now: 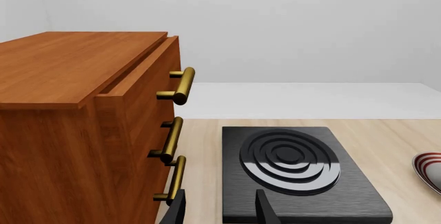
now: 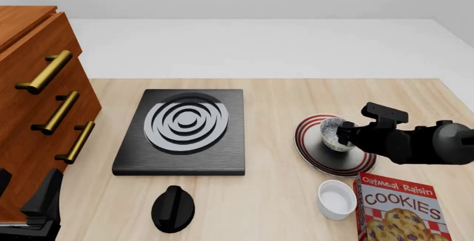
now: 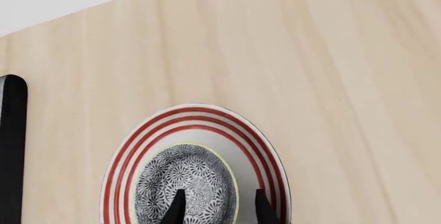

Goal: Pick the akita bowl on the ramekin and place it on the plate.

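The akita bowl [image 2: 333,132], speckled grey inside, sits in the middle of the red-ringed plate [image 2: 307,147] at the right of the table. My right gripper [image 2: 345,135] is low over it and stands open. In the right wrist view its fingers straddle the near rim of the bowl [image 3: 185,180], one inside and one outside, with a gap on both sides, above the plate [image 3: 119,170]. The white ramekin [image 2: 336,199] stands in front of the plate with nothing on it. My left gripper [image 2: 37,207] is open at the front left, holding nothing [image 1: 220,209].
A black stove [image 2: 185,130] with white rings lies mid-table. A wooden drawer cabinet [image 2: 30,108] with brass handles stands at the left. A cookies box [image 2: 400,210] is at the front right, beside the ramekin. A black knob-shaped object [image 2: 172,209] lies in front of the stove.
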Motion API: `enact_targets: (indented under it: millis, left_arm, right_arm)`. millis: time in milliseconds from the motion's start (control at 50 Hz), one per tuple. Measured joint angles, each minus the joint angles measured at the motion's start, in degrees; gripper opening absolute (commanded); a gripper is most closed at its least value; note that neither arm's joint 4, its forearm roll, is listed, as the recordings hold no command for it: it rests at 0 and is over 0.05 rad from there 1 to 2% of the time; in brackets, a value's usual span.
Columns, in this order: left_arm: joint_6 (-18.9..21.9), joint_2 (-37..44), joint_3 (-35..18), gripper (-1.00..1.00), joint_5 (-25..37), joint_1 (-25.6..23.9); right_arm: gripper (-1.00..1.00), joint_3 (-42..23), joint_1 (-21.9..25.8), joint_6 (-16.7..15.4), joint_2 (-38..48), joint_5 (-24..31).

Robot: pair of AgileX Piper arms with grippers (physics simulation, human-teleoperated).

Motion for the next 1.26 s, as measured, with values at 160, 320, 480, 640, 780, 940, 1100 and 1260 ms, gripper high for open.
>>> enact_targets:
  millis: [160, 320, 480, 640, 780, 940, 1100, 1260]
  left_arm:
    - [0.0, 0.1, 0.0, 1.00, -0.1, 0.0]
    - [0.0, 0.3, 0.0, 1.00, -0.3, 0.0]
    - [0.0, 0.3, 0.0, 1.00, -0.3, 0.0]
    - [0.0, 0.3, 0.0, 1.00, -0.3, 0.0]
    - [0.0, 0.3, 0.0, 1.00, -0.3, 0.0]
    - [0.0, 0.3, 0.0, 1.00, -0.3, 0.0]
    - [0.0, 0.2, 0.0, 1.00, -0.2, 0.0]
    - [0.0, 0.0, 0.0, 1.00, 0.0, 0.0]
  right_arm:
    - [1.00, 0.3, 0.4, 1.3, -0.3, -0.2]
    - [1.00, 0.7, 0.2, 2.0, -1.9, 0.2]
    - [1.00, 1.0, -1.4, 1.4, -6.4, 2.4]
    - [1.00, 1.5, -2.4, 0.6, -14.9, 6.6]
    - [1.00, 1.2, -2.1, 0.1, -26.5, 13.3]
    - [1.00, -1.3, -0.5, -1.0, -41.6, 23.0]
    - [1.00, -4.1, 1.7, -1.7, -54.1, 31.5]
    - [1.00, -5.6, 3.6, -2.0, -63.7, 38.0]
